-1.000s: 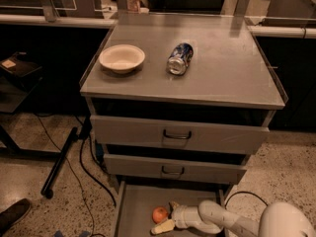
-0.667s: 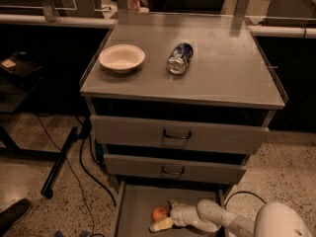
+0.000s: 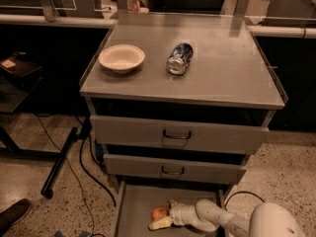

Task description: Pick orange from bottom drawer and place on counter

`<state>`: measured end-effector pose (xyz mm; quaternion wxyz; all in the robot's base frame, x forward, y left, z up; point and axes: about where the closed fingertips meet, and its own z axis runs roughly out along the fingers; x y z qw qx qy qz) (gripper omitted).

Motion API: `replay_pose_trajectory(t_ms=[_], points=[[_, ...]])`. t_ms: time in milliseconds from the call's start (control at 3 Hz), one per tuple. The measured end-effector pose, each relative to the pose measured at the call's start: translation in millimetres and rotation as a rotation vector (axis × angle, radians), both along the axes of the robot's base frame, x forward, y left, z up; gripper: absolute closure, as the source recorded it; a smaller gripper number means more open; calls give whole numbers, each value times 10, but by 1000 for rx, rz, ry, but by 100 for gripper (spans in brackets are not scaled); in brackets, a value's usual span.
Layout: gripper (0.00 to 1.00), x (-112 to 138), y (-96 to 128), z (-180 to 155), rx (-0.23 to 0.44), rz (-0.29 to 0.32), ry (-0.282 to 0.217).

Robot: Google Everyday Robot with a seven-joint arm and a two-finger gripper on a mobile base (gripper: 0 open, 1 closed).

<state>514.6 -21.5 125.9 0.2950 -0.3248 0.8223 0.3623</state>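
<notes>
The orange (image 3: 159, 213) lies on the floor of the pulled-out bottom drawer (image 3: 133, 206), near its middle. My gripper (image 3: 166, 214) is low inside that drawer, right at the orange, and my pale arm (image 3: 212, 216) reaches in from the lower right. The orange rests on the drawer floor, not lifted. The counter (image 3: 222, 68) is the flat grey top of the cabinet, above the drawers.
A white bowl (image 3: 121, 58) and a blue-silver can (image 3: 179, 58) sit on the counter's left and middle. The two upper drawers (image 3: 177, 135) are closed. A black stand leg and cables (image 3: 64, 157) lie on the floor to the left, and a shoe tip (image 3: 12, 215) shows at the lower left.
My gripper has edged slightly closer in on the orange. The orange has stayed on the drawer floor.
</notes>
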Motion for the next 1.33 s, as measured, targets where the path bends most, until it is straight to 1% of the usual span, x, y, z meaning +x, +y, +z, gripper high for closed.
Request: replay_pose_trajectory(t_ms=[333,1333], points=[[27,0,0,0,0,0,0],[97,-1,1,0,0,0,0]])
